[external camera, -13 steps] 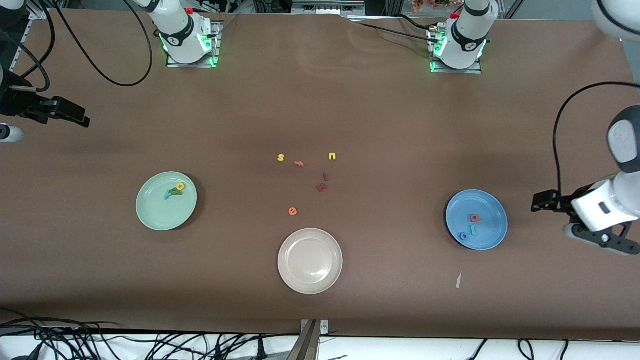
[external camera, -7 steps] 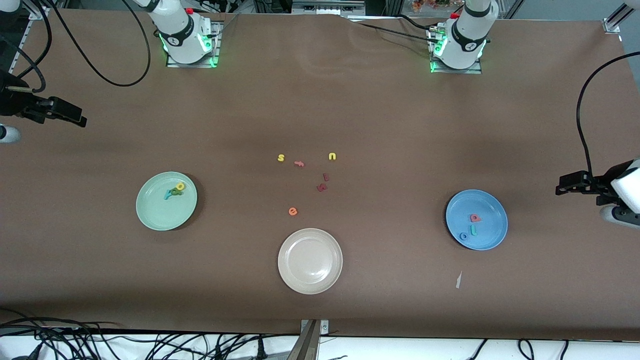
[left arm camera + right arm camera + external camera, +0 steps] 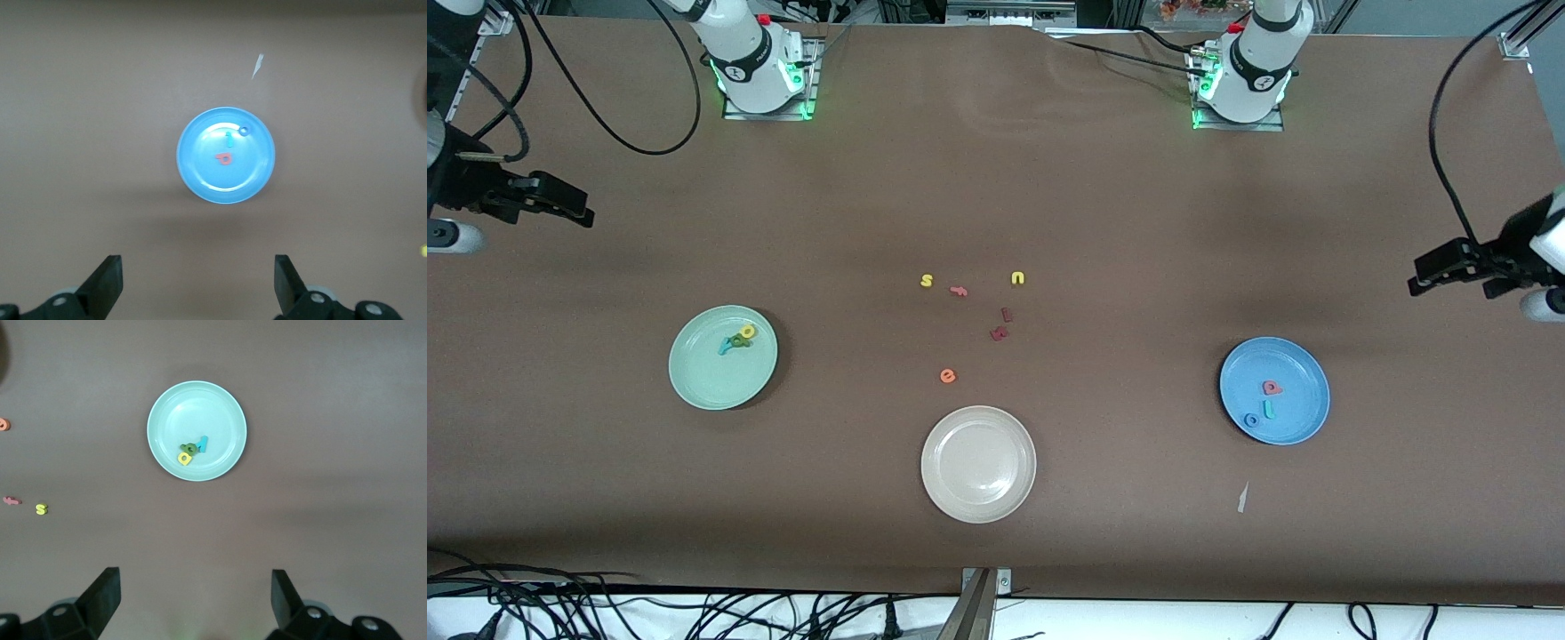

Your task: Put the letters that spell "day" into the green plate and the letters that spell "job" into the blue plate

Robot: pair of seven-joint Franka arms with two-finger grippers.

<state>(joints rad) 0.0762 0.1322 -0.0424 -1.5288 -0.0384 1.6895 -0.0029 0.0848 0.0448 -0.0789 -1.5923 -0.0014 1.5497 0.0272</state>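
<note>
Green plate (image 3: 694, 384): d, a, y. Blue plate (image 3: 1303, 418): j, o, b.

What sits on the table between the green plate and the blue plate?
In the front view, between the green plate and blue plate lie the orange e, two dark red letters, and, nearer the camera, the cream plate.

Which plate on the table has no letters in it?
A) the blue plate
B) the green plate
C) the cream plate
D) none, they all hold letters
C: the cream plate lies bare, while the green plate holds the yellow d, green a and teal y, and the blue plate holds the red b, teal j and blue o.
</note>
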